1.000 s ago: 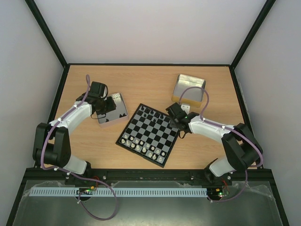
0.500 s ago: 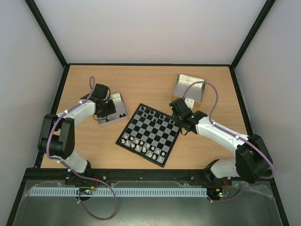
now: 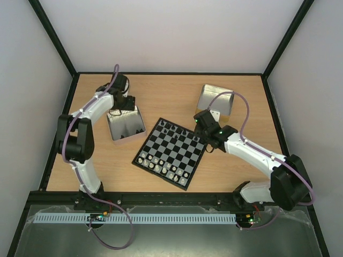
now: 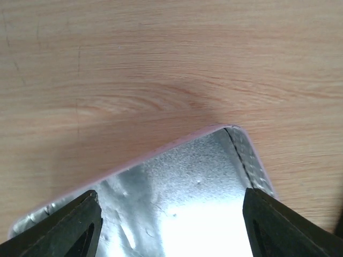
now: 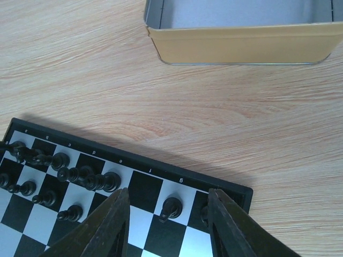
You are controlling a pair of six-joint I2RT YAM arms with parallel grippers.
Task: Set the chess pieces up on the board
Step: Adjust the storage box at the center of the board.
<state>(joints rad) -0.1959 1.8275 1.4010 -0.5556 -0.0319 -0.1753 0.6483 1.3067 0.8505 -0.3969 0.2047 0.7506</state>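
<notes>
Flanking the board [image 3: 170,153] sit a silver tray [image 3: 136,128] and gold tin [image 3: 215,100]; left gripper [image 3: 123,105] hangs over tray, right gripper [image 3: 206,127] over board's edge, both jaws spread.

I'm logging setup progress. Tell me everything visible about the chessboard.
The board is small and square, with black and light-grey checks, a thin black rim and tiny letters along one edge. It lies flat on the wooden table, turned diagonally between the arms. Black chess pieces stand along its far edge and pale pieces along its near edge; the middle squares look bare. The open right gripper hovers by its far right edge.
</notes>
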